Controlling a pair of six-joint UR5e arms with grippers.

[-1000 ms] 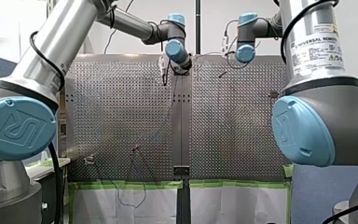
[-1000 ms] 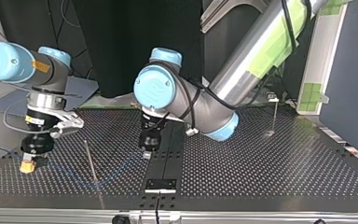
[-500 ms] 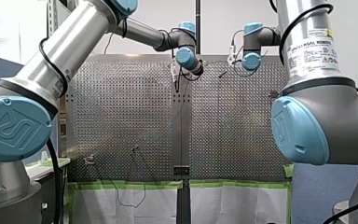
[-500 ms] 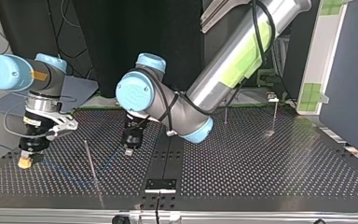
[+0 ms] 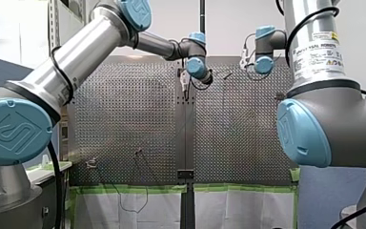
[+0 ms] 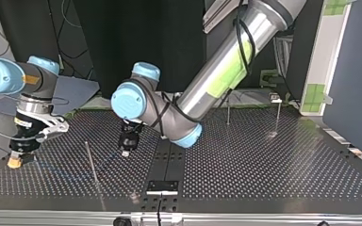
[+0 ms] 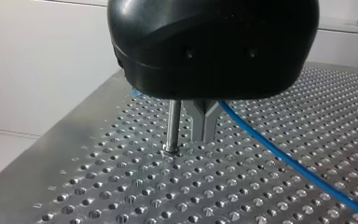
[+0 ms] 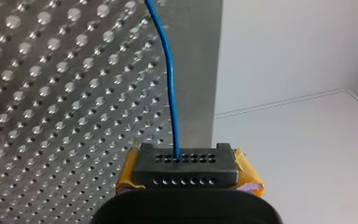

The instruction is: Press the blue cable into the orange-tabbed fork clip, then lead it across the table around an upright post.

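Right gripper (image 8: 186, 164): clamped on dark block on cable (image 8: 170, 84); lower left in top view. Left gripper (image 7: 205, 126): fingers together, apparently on the same cable, just beside post (image 7: 172, 123). Clip: not identifiable. Judged progress: clipping and routing both outstanding.

Top view: my left arm (image 6: 217, 70) slants in from 1 o'clock, left gripper (image 6: 126, 151) pointing down, its 2 fingers (image 7: 205, 125) pressed together. My right arm (image 6: 9, 75) enters at 9 o'clock; right gripper (image 6: 15, 162), vertical at 8 o'clock, clamps a dark, holed block on the blue cable (image 8: 170, 79) between yellow pads (image 8: 249, 175).
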